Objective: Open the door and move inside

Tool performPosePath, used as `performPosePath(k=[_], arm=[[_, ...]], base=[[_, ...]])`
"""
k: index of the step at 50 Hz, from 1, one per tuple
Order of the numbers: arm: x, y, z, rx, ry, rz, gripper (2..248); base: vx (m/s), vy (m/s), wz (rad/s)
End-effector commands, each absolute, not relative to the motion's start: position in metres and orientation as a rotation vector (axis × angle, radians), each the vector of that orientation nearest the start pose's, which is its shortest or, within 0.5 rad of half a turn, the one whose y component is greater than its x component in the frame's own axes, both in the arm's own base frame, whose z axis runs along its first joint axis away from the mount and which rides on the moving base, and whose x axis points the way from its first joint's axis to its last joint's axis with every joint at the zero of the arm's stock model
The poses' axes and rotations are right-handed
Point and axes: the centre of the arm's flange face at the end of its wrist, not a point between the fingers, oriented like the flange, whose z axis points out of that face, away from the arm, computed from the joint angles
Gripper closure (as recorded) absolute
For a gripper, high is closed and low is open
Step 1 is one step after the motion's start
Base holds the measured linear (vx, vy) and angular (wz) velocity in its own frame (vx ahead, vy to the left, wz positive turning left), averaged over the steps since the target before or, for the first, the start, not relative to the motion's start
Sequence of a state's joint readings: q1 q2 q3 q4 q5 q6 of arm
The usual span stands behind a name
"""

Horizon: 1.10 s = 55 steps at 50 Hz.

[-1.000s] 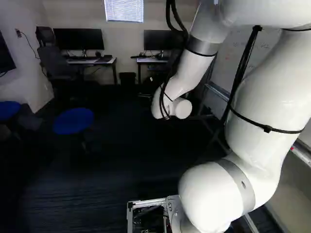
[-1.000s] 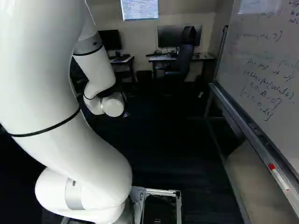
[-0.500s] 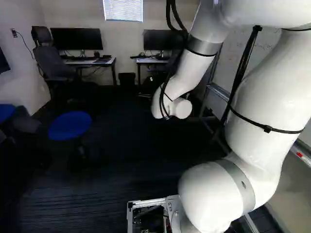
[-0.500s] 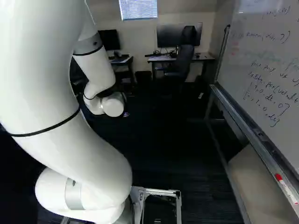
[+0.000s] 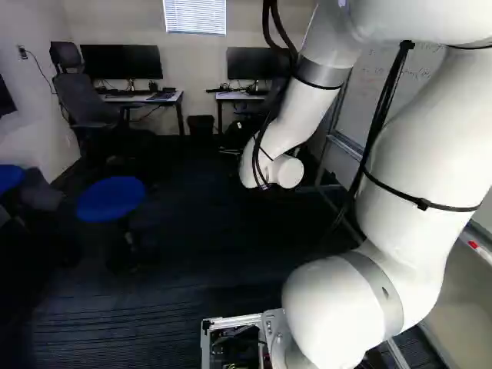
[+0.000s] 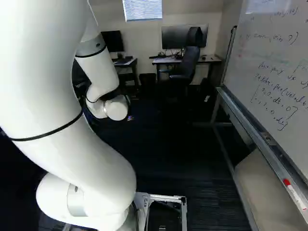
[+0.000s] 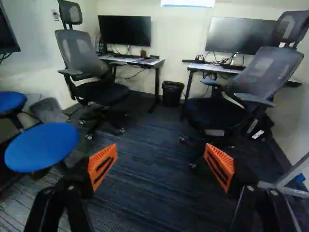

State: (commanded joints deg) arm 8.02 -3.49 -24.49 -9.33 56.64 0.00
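The fingers [image 7: 161,153] were held wide apart, with their orange pads [image 7: 102,164] turned toward each other and only the dark floor [image 7: 154,203] seen between them. The door's place could not be told from the views.

Closest beyond the left finger, a round blue stool [image 7: 42,146] was seen, with a second blue stool [image 7: 9,102] placed past it, farther to the left. Near the right finger, and outside it, a metal stand [image 7: 287,176] was shown. Farther ahead, a grey office chair [image 7: 82,50] was seen to the left of the fingers, and another grey chair [image 7: 265,72] was seen ahead of the right finger.

Between the chairs, well ahead of the gap, a black bin [image 7: 172,94] was placed between two tables. A monitor [image 7: 124,30] was carried by the left table [image 7: 157,63], and a second monitor [image 7: 239,35] by the right table [image 7: 203,67].

To the right of the fingers, a whiteboard [image 6: 269,67] covered in handwriting was seen, with a red-ended marker [image 6: 294,193] laid on its ledge.
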Motion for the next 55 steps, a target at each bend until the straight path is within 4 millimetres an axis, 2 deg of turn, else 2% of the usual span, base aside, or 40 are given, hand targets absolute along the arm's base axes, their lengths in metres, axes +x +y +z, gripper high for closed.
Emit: performPosePath(k=[30, 55], arm=[[0.392, 0.064, 0.39, -2.329, -0.38, -1.871, 3], [0.362, 0.045, 0.387, -2.392, -0.289, -1.864, 3]], base=[[0.0, 0.0, 0.0], [0.0, 0.0, 0.0]])
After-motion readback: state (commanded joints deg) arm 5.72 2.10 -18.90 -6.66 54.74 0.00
